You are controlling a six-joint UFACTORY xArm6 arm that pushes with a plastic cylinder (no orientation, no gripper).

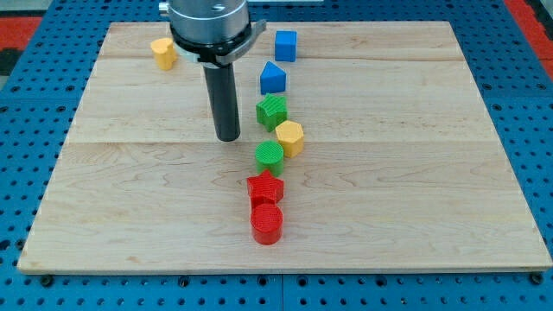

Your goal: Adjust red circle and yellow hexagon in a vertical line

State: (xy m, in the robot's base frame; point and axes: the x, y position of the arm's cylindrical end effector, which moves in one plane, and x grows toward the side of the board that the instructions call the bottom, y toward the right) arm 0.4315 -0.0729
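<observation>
The red circle (266, 223) stands near the view's bottom centre of the wooden board (415, 173). The yellow hexagon (289, 137) is above it and slightly right, touching the green circle (270, 155). My tip (227, 136) rests on the board to the left of the yellow hexagon, apart from every block, about level with it.
A red star (265, 187) sits between the green circle and the red circle. A green block (271, 111), a blue block with a peaked top (272, 79) and a blue cube (285, 45) run up the column. A yellow block (162, 53) is at top left.
</observation>
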